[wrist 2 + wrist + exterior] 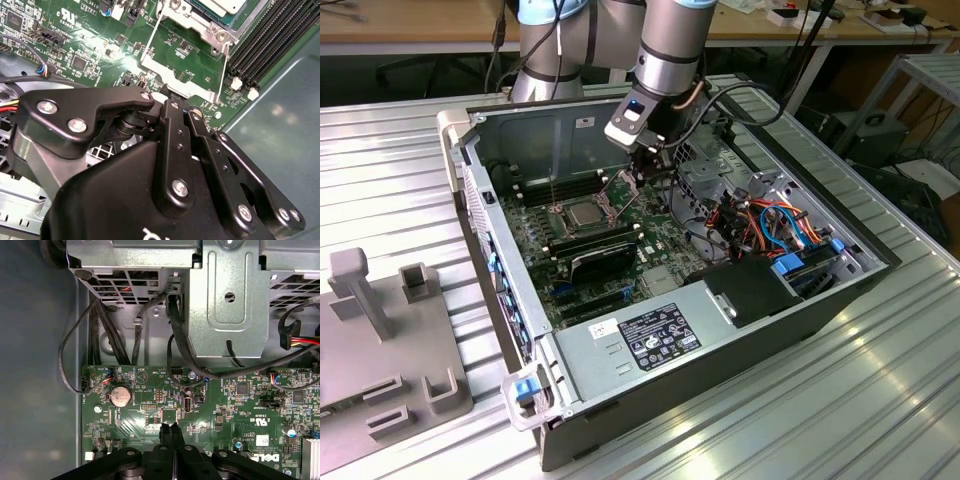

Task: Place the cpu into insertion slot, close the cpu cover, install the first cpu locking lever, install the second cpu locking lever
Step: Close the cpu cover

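The cpu, a small silvery-tan square, sat in the insertion slot on the green motherboard. The thin metal cpu cover stood raised just beside it. The gripper, jaws drawn together, met the cover's free edge; whether it had hold could not be told.

Open computer case on ribbed metal table. I note a labelled power supply inside, orange and blue cables nearby. Grey fixture at exterior view's left. Coin battery near drive cage.
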Robot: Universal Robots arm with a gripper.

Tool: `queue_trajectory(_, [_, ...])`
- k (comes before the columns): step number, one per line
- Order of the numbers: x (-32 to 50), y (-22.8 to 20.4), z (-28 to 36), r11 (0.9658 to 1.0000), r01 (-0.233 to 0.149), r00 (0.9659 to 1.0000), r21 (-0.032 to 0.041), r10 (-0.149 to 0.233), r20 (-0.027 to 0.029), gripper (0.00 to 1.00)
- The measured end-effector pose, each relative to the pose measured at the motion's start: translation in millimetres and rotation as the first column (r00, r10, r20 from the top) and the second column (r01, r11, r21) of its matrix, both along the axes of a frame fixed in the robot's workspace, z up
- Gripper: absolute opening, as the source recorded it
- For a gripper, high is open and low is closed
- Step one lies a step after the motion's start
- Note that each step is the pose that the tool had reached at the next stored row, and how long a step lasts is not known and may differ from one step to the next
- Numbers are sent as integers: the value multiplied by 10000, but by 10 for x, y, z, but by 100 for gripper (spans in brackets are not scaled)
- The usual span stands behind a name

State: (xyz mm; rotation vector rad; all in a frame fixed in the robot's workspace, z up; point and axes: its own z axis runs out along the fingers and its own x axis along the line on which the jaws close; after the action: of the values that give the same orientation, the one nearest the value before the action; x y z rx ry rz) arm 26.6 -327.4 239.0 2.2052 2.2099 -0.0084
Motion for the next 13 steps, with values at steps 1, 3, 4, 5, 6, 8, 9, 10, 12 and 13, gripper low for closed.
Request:
queue_trajectory(1, [0, 0, -1, 10000, 0, 10000, -1, 0, 0, 11])
queue_trajectory(3, [0, 0, -5, 10000, 1, 10000, -1, -1, -1, 11])
queue_trajectory(4, [0, 0, -6, 10000, 0, 10000, -1, 0, 0, 11])
queue_trajectory(5, [0, 0, -7, 10000, 1, 10000, 0, -1, -1, 11])
queue_trajectory(6, [0, 0, -8, 10000, 0, 10000, 0, 0, -1, 11])
queue_trajectory(8, [0, 0, -11, 10000, 0, 10000, 0, 0, 0, 11])
queue_trajectory(9, [0, 0, -12, 10000, 0, 10000, 0, 0, 0, 11])
queue_trajectory(10, [-2, 0, -12, 10000, 1, 10000, 0, -1, 0, 11])
queue_trajectory(12, [-10, 0, -12, 10000, 2, 10000, 0, -2, 0, 11])
queue_trajectory(13, [-18, 0, -12, 10000, 1, 10000, 0, -1, 0, 11])
